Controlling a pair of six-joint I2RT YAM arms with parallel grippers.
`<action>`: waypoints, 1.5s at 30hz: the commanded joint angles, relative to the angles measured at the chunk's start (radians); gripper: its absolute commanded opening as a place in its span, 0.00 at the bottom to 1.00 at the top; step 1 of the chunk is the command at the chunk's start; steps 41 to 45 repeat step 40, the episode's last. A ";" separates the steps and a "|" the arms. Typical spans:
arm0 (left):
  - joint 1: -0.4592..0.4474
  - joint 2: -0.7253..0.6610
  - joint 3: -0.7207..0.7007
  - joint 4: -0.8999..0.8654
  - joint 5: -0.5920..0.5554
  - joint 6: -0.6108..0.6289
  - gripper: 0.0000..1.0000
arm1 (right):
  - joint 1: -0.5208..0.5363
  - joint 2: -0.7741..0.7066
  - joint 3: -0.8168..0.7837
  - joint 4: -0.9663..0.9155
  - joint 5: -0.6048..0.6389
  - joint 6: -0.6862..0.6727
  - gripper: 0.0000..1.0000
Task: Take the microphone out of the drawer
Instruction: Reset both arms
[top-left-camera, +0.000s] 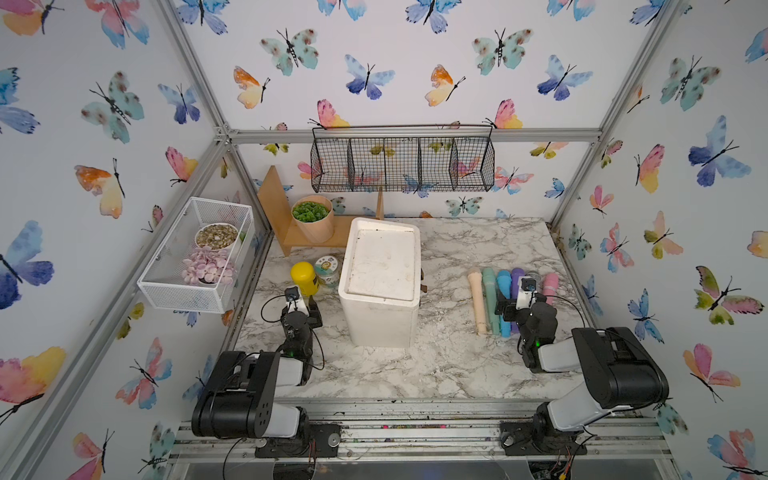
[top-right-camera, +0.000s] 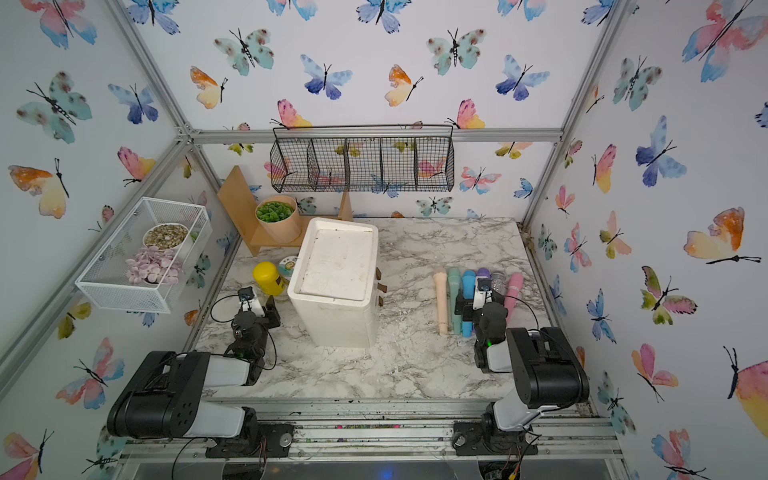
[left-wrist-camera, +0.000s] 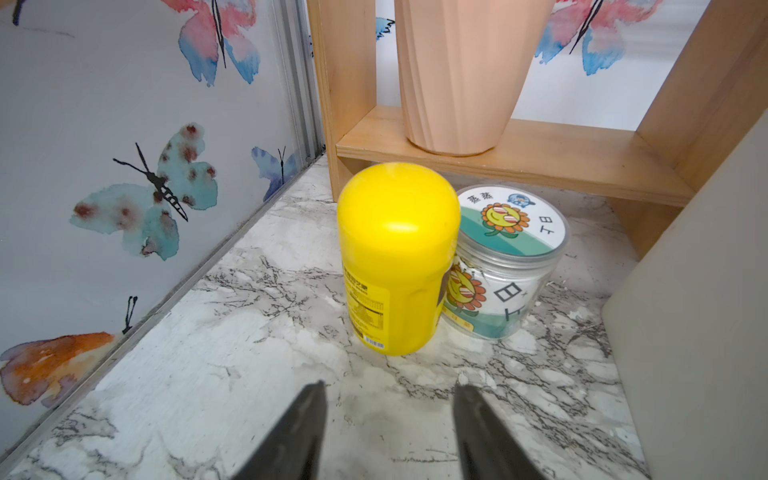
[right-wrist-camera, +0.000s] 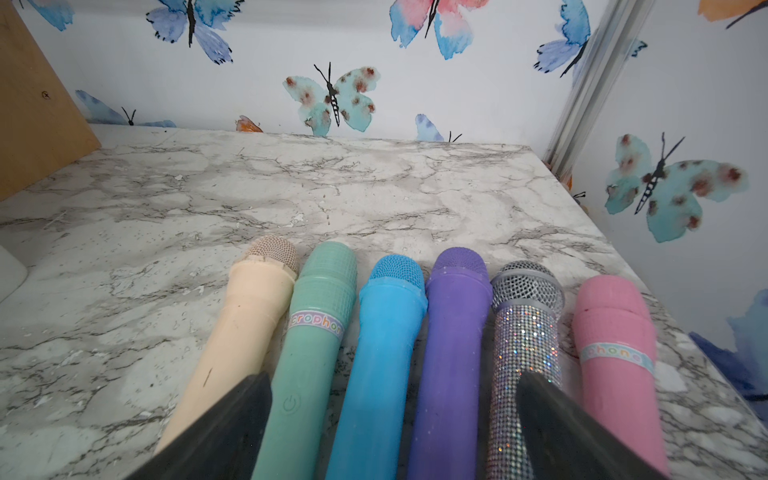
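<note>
**Counter** (top-left-camera: 457, 365), marble. A white drawer unit (top-left-camera: 382, 282) stands upright at the centre. Its brown handles (top-right-camera: 380, 286) face the right edge. Its inside is hidden.

**Task item.** Six microphones (top-left-camera: 505, 299) lie flat on the counter near the right edge, well apart from the drawer unit. They lie side by side, heads toward the back edge. The beige microphone (right-wrist-camera: 249, 307) is nearest the unit and the pink microphone (right-wrist-camera: 611, 332) nearest the right edge.

**Right gripper** (right-wrist-camera: 392, 378). It is over the row's handles with its jaws spread wide and nothing pinched. In the wrist view one finger overlaps the seam between the beige and the green microphone (right-wrist-camera: 320, 332). The other overlaps the glitter microphone (right-wrist-camera: 523, 332). Contact cannot be told.

**Left gripper** (left-wrist-camera: 390, 386). It is low over the counter near the left edge, pointing at the yellow bottle (left-wrist-camera: 395, 257) but apart from it. Its jaws are apart with bare counter between them.

**Other items.** A labelled jar (left-wrist-camera: 511, 232) touches the bottle. Both stand just before a wooden shelf (left-wrist-camera: 519, 158) at the back left corner, which carries a pot (left-wrist-camera: 457, 75).
</note>
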 joint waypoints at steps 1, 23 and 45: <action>0.007 -0.016 0.011 0.010 0.026 0.013 0.19 | -0.002 -0.006 0.004 -0.003 -0.026 0.004 0.99; 0.005 -0.017 0.012 0.007 0.026 0.012 0.98 | -0.002 -0.006 0.003 0.000 -0.025 0.004 0.98; -0.003 -0.015 0.014 0.010 0.034 0.024 0.98 | -0.002 -0.004 0.006 -0.001 -0.026 0.004 0.98</action>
